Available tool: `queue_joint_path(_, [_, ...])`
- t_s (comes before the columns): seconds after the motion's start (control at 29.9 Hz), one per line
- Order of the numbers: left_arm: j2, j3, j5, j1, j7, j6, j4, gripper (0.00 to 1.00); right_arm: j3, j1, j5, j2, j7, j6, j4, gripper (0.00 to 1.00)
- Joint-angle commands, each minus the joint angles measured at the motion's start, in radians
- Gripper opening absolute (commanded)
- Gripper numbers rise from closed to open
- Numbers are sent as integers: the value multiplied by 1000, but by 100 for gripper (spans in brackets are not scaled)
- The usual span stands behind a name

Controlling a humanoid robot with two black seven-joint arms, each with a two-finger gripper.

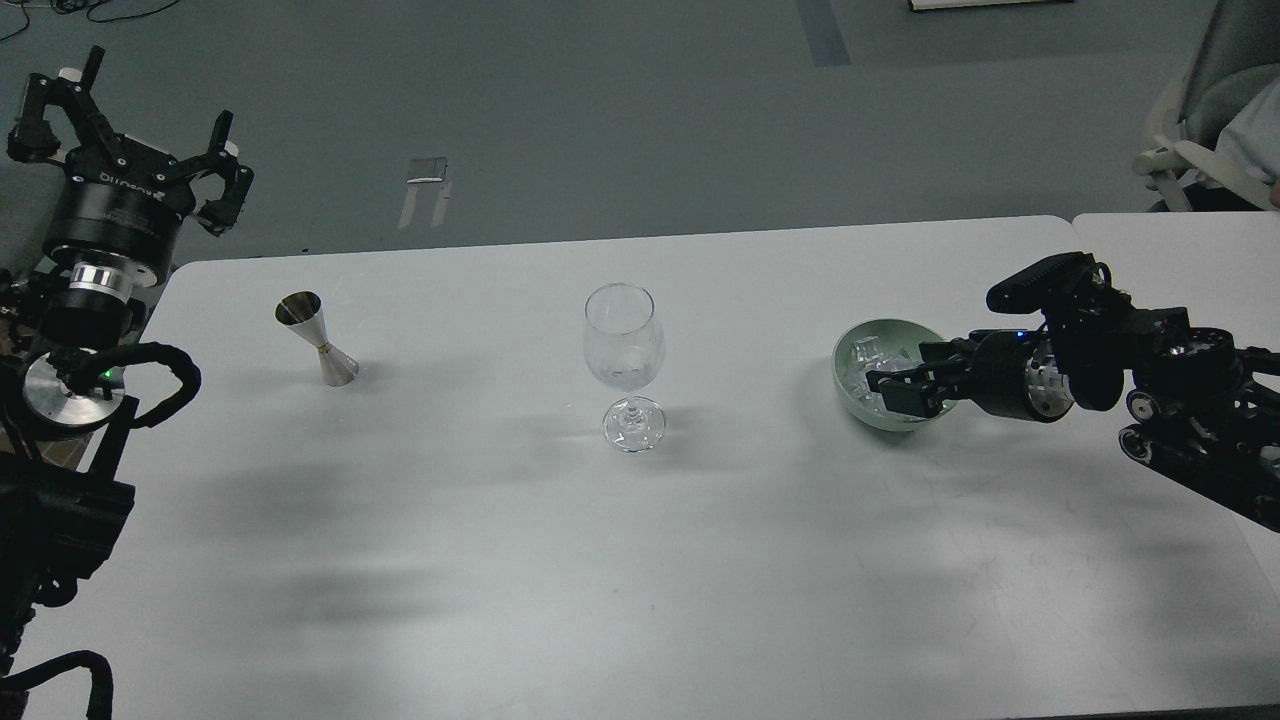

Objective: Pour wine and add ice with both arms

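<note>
Clear ice cubes sit in a green bowl on the white bench. My right end effector reaches into the bowl; I cannot tell if it holds a cube. My left end effector is up high, fingers spread wide. An upright wine glass stands between a metal cup and the bowl.

A grey chair stands beyond the white table.

Even overhead light, soft blurred shadows
</note>
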Motion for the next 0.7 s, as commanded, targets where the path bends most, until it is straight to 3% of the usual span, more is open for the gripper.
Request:
queue_joint_path(0.0, [-2,0,0,-3,1,5,3,98,1,-1,-1,-1,-1,0,-3,79])
queue_joint_path(0.33, [-2,0,-3,-3,1,3,6,98,1,-12,-1,3,-1,-1,-8,69])
queue_joint_path(0.5, [0,-3,-6,-3,0,5,8,98,1,-15,-1,5,-1,0,-8,52])
queue_joint_path(0.67, [0,-5,-14,1,0,6,11,98,1,-13,-10,11,-1,0,-20,45])
